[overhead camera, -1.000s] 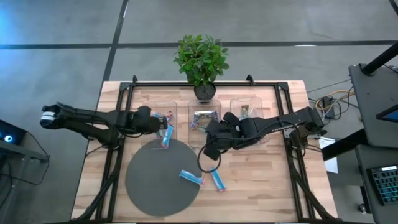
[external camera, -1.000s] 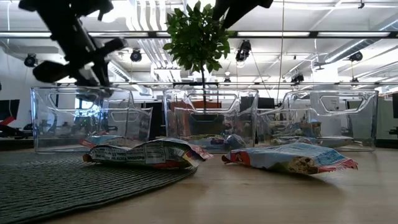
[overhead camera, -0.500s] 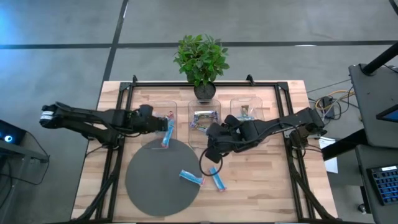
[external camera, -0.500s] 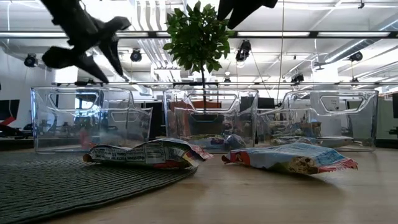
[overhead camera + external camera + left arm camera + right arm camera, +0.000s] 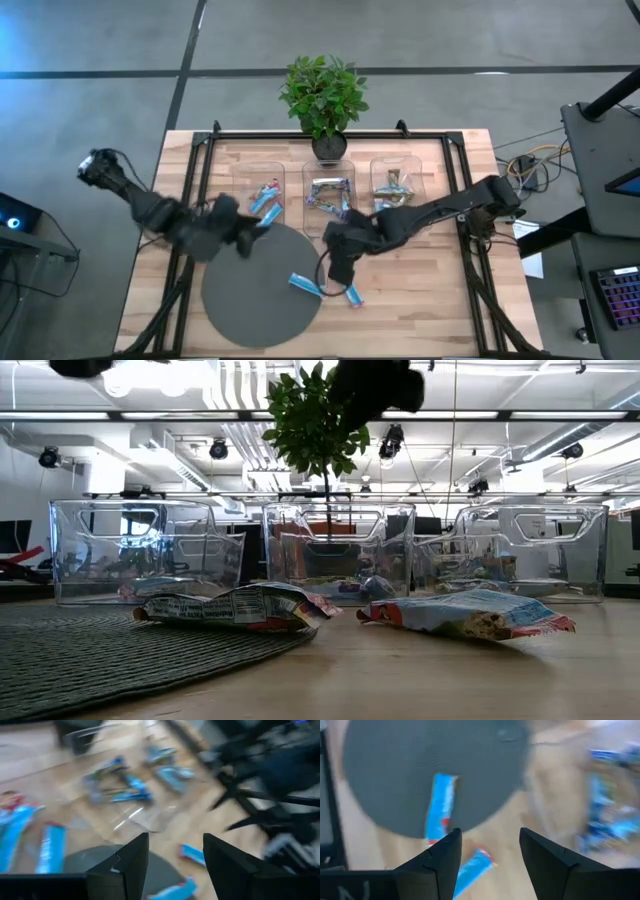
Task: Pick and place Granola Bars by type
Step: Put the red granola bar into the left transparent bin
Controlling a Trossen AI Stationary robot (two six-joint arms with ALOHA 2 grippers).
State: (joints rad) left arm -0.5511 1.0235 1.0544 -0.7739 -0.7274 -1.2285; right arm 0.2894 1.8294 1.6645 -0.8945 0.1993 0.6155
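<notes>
Loose bars: one blue bar (image 5: 307, 286) lies on the right edge of the round grey mat (image 5: 245, 290); a second blue bar (image 5: 351, 294) lies just beside it on the bare wood table (image 5: 420, 300).
Sorted bars: blue bars (image 5: 263, 196) in the left clear tray (image 5: 243, 176), silvery and purple ones (image 5: 329, 192) in the middle tray (image 5: 330, 171), tan ones (image 5: 393, 186) in the right tray (image 5: 424, 170).
Right gripper (image 5: 338, 272): above the table just beside the two loose bars, fingers (image 5: 442, 857) spread apart, holding nothing.
Left gripper (image 5: 245, 237): over the top edge of the mat, near the left tray, fingers (image 5: 127, 860) spread, empty.
Plant (image 5: 323, 95): in a pot at the far edge of the table, behind the middle tray.
</notes>
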